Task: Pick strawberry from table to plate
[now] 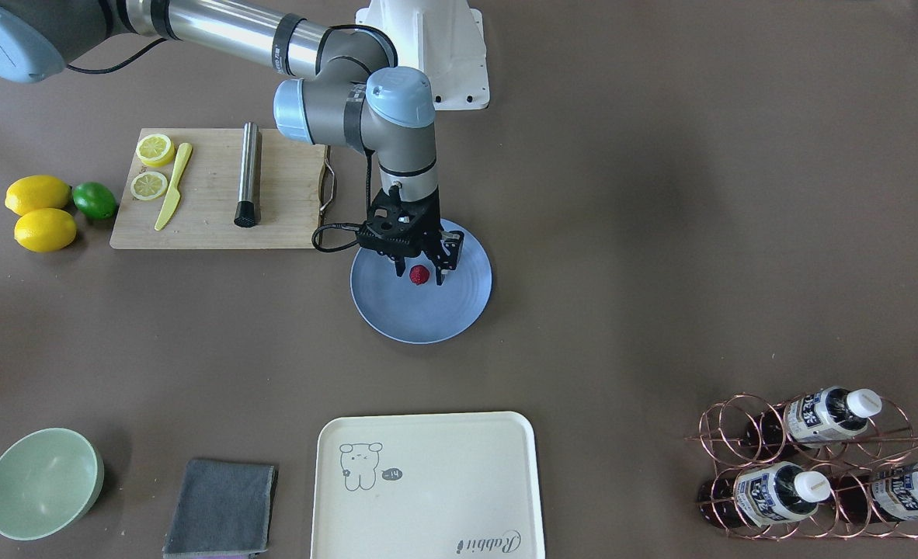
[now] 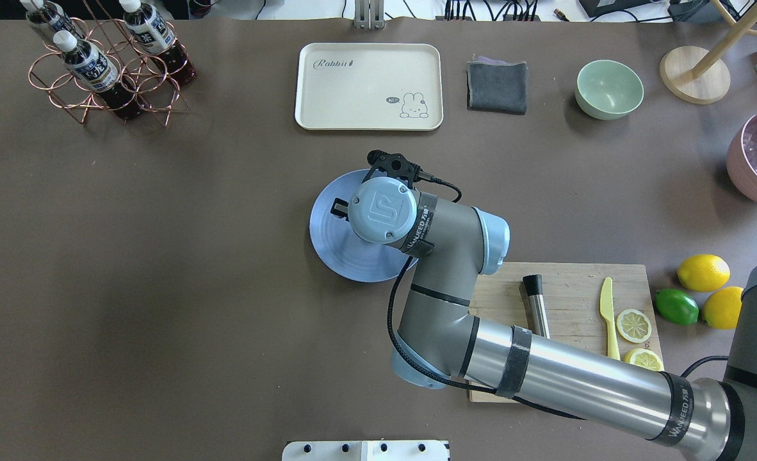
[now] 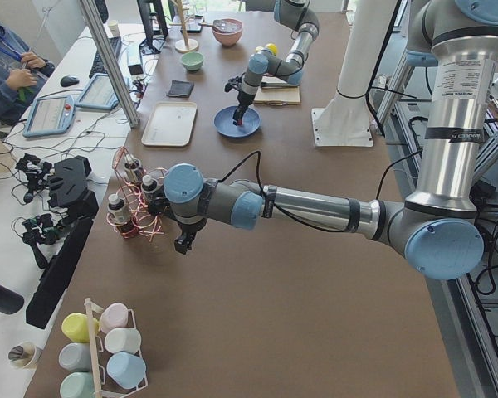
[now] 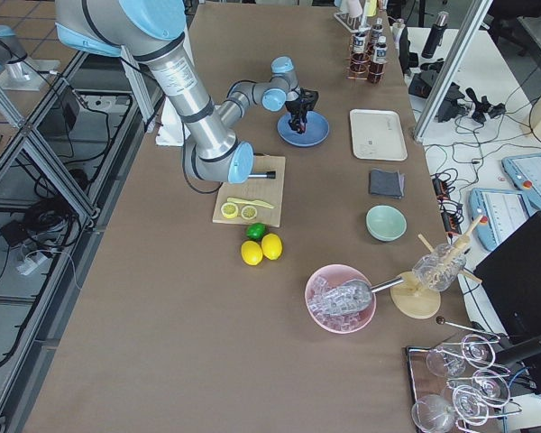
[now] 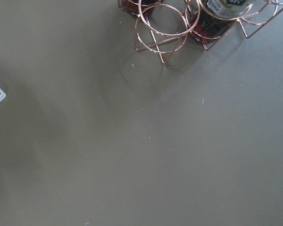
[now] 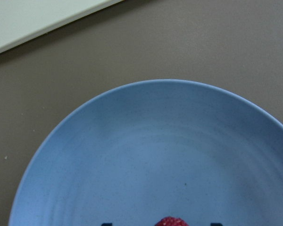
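The right end effector (image 1: pixel 420 276) hangs upright over the plate (image 1: pixel 428 318), its jaws standing apart with the strawberry (image 1: pixel 419 274) between them. In the right wrist view a strip of blue shows on either side of the berry, so we read the jaws as wide enough to clear it, not pinching it. The strawberry appears to lie on the plate's floor near its middle, though we cannot be sure from these views that it rests there fully.

We judge the berry to be very light, small and roundish, with a bumpy skin that should give the jaws some bite. We cannot tell whether it is soft fruit or a hard model, so we would treat it as crushable and close on it only gently. The best hold is across its widest middle from above, one jaw on each side and low enough that it does not squirt upward. Being round, it may roll on the shallow plate if nudged sideways, so we think a straight vertical lift-away suits it best.

The plate sits on the bench (image 1: pixel 622 233), just beside the corner of the wooden cutting board (image 1: pixel 210 217) and well apart from the cream tray (image 1: pixel 428 481). The left end effector (image 3: pixel 183 242) hovers far off near the copper bottle rack (image 3: pixel 133 203). It shows only in the side view, so we cannot tell whether its jaws are apart or together.
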Controlling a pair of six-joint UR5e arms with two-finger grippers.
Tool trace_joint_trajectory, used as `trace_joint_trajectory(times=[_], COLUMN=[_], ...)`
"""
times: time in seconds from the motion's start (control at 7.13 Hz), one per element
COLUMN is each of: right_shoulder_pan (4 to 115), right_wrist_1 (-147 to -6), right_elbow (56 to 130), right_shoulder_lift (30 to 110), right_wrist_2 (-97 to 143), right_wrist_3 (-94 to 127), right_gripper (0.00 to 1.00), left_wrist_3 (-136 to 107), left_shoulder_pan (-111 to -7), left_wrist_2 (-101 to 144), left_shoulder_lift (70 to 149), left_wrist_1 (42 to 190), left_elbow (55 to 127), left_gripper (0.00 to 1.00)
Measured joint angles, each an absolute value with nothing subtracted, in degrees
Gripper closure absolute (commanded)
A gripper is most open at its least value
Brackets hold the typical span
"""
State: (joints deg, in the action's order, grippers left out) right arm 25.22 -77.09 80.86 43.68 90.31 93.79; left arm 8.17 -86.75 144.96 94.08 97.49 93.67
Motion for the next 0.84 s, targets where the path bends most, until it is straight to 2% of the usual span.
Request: trace_joint_trajectory(times=[0.42,0.56,0.84], right_shoulder_pan=[31.8,36.0,45.0], right_wrist_1=[-84.5,-89.3,-92.9], right_elbow=[86.4,90.5,98.3], right_shoulder_lift=[44.8,47.0,56.4], right_wrist_2=[97.2,101.4,107.7], right_wrist_3=[89.2,83.7,68.8], right_gripper=[0.0,0.0,0.0], left_wrist_3=[8.2,8.3,8.7], left_shoulder_pan=[-86.7,-86.8,-87.1], left_wrist_2=[146.8,146.7,145.4], left_shoulder_lift=[93.1,92.9,93.1], left_wrist_1=[98.1,98.2,98.1], left_elbow=[93.6,93.5,93.5], left_gripper=[0.02,0.02,0.02])
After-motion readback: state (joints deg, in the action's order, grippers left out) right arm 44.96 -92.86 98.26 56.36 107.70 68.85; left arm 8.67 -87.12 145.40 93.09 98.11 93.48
